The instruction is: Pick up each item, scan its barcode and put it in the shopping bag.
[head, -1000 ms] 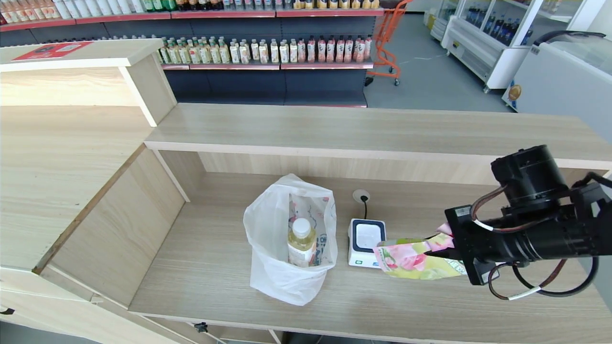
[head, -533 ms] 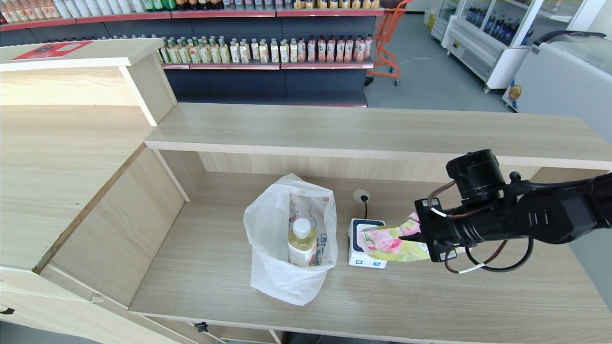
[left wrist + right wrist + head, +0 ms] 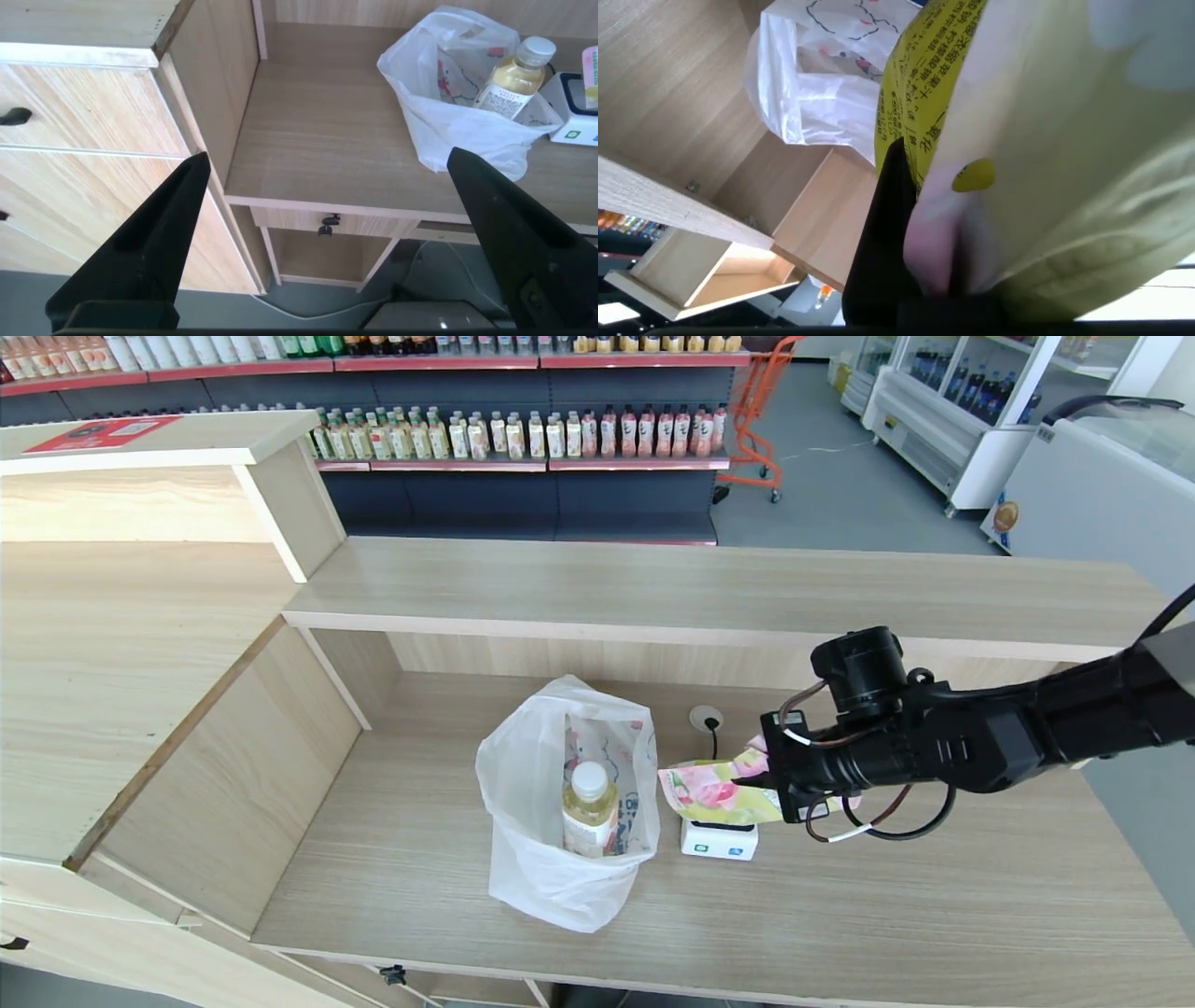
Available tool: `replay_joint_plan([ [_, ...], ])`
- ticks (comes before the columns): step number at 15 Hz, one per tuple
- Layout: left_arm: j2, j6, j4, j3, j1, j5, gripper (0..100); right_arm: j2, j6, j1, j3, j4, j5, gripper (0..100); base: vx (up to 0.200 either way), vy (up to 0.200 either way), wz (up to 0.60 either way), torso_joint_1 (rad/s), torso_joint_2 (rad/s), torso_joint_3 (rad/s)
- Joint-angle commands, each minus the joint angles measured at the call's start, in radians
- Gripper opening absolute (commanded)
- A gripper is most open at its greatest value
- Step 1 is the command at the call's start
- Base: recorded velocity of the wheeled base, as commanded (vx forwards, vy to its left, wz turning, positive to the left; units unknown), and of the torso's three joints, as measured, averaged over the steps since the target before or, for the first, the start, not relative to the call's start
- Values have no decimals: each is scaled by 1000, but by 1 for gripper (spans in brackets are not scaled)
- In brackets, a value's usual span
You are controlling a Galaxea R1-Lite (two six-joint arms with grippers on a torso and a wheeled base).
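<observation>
My right gripper (image 3: 761,775) is shut on a pink, yellow and green snack pouch (image 3: 714,791), holding it flat just above the white barcode scanner (image 3: 717,839); the pouch covers most of the scanner's top. In the right wrist view the yellow pouch (image 3: 1064,140) lies against a dark finger (image 3: 892,243). To the scanner's left stands the white shopping bag (image 3: 537,859), open, with a yellow-drink bottle (image 3: 588,807) upright inside. The left wrist view has my left gripper (image 3: 327,252) open over the counter's front edge, the shopping bag (image 3: 439,112) and bottle (image 3: 519,75) far off.
The lower counter (image 3: 840,915) is walled on its left by a wooden side panel (image 3: 233,775) and at the back by a raised shelf (image 3: 709,588). A cable runs from the scanner to a grommet (image 3: 706,717). Store shelves with bottles (image 3: 523,434) stand beyond.
My right arm has carried the pouch leftward and a little farther back, from the scanner's right side to over the scanner. The bag and bottle have stayed put.
</observation>
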Motion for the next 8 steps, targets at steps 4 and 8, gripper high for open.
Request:
replay_joint_plan([
  [4, 0, 0, 0, 0, 0, 0, 100, -18, 60, 34, -69, 8, -1, 0, 0, 0, 0, 0, 0, 0],
  [8, 0, 0, 0, 0, 0, 0, 100, -50, 101, 31, -60, 86, -13, 0, 0, 0, 0, 0, 0, 0],
])
